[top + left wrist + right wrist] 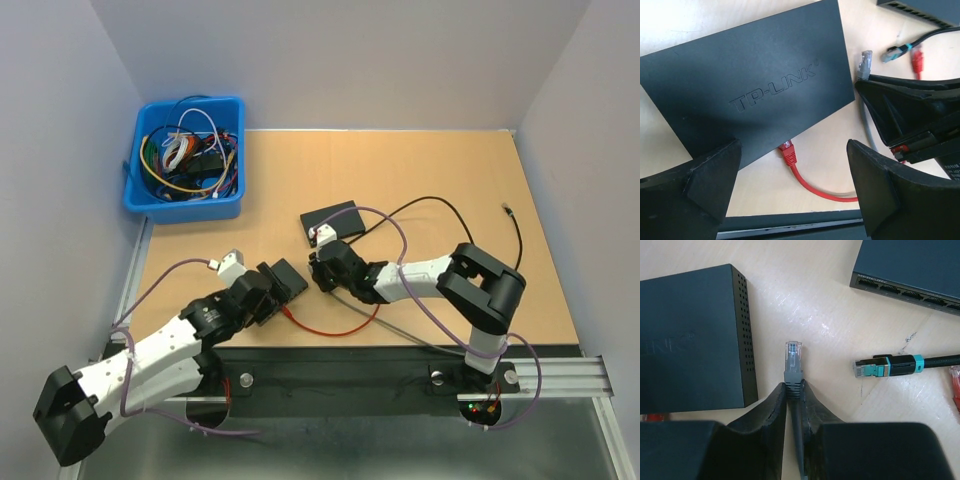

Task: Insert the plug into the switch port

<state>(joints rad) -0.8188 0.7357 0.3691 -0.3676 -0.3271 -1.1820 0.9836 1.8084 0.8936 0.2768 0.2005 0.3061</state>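
Plug [793, 352], a clear one with a grey boot on a grey cable [796, 440], is sitting pinched in the right claw [793, 390]. The claw's fingers are clamping the boot, so the clear tip is poking out beyond them. The plug is hanging low over the wooden table [480, 290], just beside the vented side wall of the black TP-LINK switch [690, 335] and apart from it. Its tip is pointing into the bare stretch between that switch and a second black switch [912, 262], which is showing a row of ports along its front face. Whether the plug is resting on the table I cannot tell.

The left claw [792, 150] is standing wide open and gripping nothing, its two fingers [715, 185] hanging over the near edge of the TP-LINK switch. A red cable [810, 185] is curving across the table beneath that claw. Its red end is lying against the switch's near edge, and the pictures are not showing whether it is seated in a port.

A black cable [940, 360] with a teal-tipped end is lying loose on the table, between the held plug and the second switch. A blue bin [185, 165] of tangled cables is sitting at the far left corner of the table.
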